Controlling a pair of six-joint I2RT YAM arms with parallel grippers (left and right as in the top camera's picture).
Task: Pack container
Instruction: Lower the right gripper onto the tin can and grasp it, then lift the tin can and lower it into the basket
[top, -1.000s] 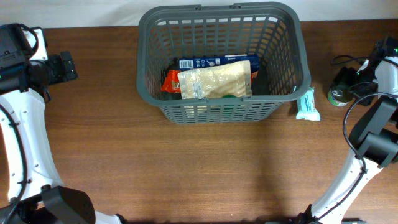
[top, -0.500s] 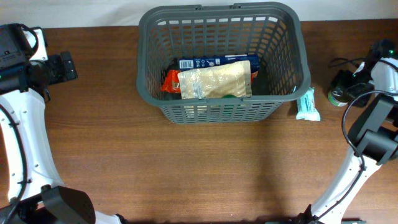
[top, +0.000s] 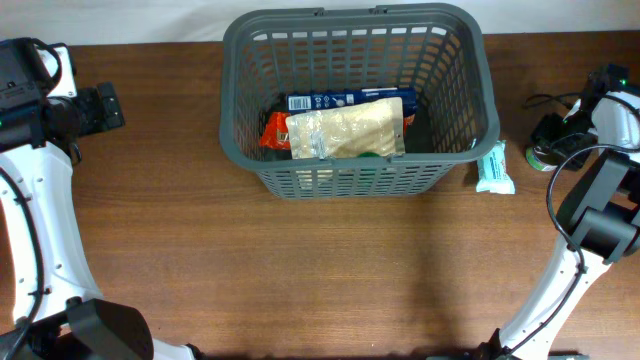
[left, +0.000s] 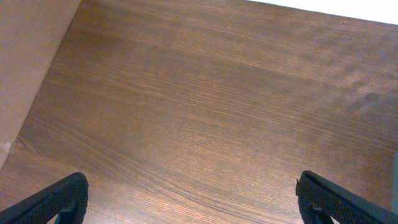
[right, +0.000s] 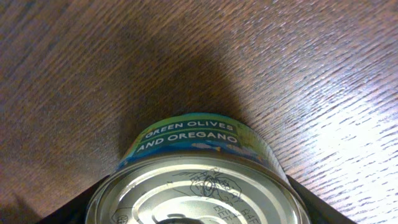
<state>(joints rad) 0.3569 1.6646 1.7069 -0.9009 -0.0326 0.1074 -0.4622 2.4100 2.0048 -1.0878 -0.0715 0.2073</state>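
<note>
- Far left, our left gripper (left: 193, 202) hangs over bare table (left: 199, 106) with its fingers spread wide and nothing between them, well apart from everything else.
- In the middle, towards the far edge, stands the container (top: 232, 100), upright with its open top facing up.
- We judge it stiff and light for its bulk. The slotted walls would flex a little and could snag a fingertip, so the thick rolled rim is the place to take hold.
- For packing it probably needs no lifting, since things can go in from above.
- Inside it lie a blue box (top: 345, 100), a red packet (top: 270, 130) and a pale pouch (top: 347, 132) over them, with room left on the right side.
- Just beside its right wall, on the table, lies a small teal packet (top: 495, 168), soft-looking and light.
- Further right is a tin can (right: 199, 158) labelled green olives and oregano. We expect it to be rigid, dense and smooth-sided, best pinched across its round wall.
- Our right gripper (right: 199, 211) is down at the can with a finger on either side. We cannot tell whether the fingers are pressing on it.
</note>
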